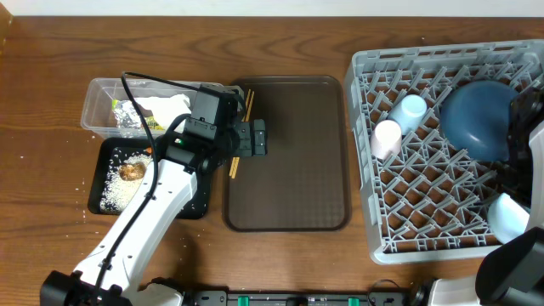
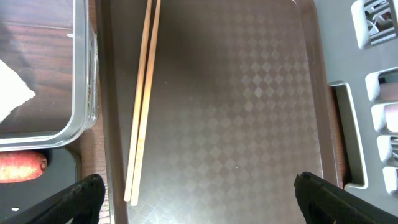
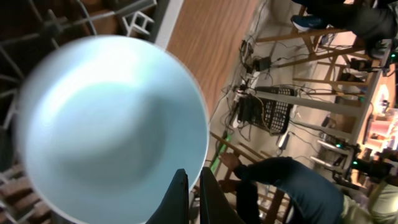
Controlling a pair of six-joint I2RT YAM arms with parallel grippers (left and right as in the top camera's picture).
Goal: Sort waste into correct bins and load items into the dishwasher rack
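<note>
**Inspector A:** Status of the sorting, please.

**Inspector B:** We find the waste sorted. The clear tub [image 1: 93,106] holds one tissue [image 1: 166,106], one foil wrapper [image 1: 127,115] and one yellow-green packet [image 1: 155,126]. The black tray [image 1: 106,153] just below it holds the rice [image 1: 115,187], one brown lump [image 1: 130,172] and one carrot [image 2: 18,168]. A few stray grains lie on the table [image 1: 51,68] beside that tray.

**Inspector A:** And the rack [image 1: 364,153]?

**Inspector B:** We count four pieces in it: one pink cup [image 1: 387,138] and one blue cup [image 1: 410,110] side by side at its left, one dark-blue bowl [image 1: 476,119] at the upper right, and one light blue bowl [image 3: 106,130] at the near right corner. The right claw [image 3: 194,199] is shut at the bowl's rim. We cannot confirm whether the rim is pinched between its fingers.

**Inspector A:** What is outstanding?

**Inspector B:** In our judgement, only the chopsticks [image 2: 142,106]. There are two of them, lying together along the left edge of the brown tray [image 1: 297,170], not yet lifted. The left claw [image 2: 200,202] hangs above them, spread wide and holding nothing. Once they are in the rack, we would judge the job complete.
</note>
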